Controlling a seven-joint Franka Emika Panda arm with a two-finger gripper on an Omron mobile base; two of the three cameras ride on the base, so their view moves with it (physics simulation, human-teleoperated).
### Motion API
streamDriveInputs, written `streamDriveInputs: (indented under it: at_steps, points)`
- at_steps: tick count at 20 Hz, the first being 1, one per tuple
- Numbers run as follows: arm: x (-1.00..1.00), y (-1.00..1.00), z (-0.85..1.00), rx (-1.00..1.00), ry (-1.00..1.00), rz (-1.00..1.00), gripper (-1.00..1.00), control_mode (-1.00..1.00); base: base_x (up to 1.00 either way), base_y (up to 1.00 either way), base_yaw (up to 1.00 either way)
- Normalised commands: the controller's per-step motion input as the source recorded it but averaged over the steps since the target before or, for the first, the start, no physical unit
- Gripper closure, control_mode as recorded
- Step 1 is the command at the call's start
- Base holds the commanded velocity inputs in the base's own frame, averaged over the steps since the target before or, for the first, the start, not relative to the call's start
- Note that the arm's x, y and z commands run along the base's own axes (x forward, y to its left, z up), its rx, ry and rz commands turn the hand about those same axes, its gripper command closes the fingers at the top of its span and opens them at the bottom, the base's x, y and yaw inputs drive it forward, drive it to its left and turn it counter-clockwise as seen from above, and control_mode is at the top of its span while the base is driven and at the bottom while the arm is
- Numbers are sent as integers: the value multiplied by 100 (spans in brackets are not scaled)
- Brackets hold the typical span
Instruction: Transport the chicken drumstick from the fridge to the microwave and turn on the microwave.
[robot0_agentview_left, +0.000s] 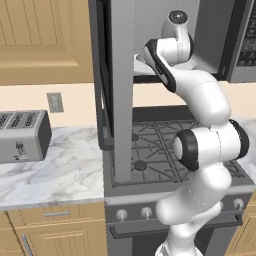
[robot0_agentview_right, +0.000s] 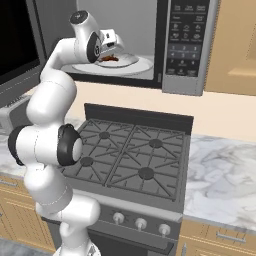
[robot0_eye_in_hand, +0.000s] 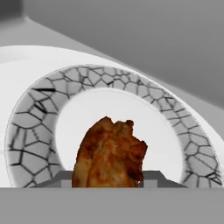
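The microwave (robot0_agentview_right: 150, 40), at the top of the right base view, stands open. On the plate (robot0_eye_in_hand: 35, 113) inside sits the chicken drumstick (robot0_eye_in_hand: 109, 153), low in the hand view, the claw (robot0_eye_in_hand: 109, 181) apparently pinching it. Release, door closing and starting remain.

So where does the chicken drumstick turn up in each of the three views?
Left base view: I cannot make it out; the arm stands before the open microwave.
Right base view: upper left, small reddish-brown piece on the plate inside the microwave, beside the gripper.
Hand view: bottom centre, large and close, over the plate's plain white centre.
Shared landmark: the microwave's light grey cavity.
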Motion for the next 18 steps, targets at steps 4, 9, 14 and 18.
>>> streamDriveInputs:
  at_steps: [4, 9, 14, 18]
  points:
    - [28, -1, -7, 0, 0, 0, 100, -100, 0, 0, 0]
    - [23, -1, -6, 0, 0, 0, 100, -100, 0, 0, 0]
    - [7, 0, 0, 0, 2, 0, 100, -100, 0, 0, 0]
    - [2, 0, 0, 0, 2, 0, -100, -100, 0, 0, 0]
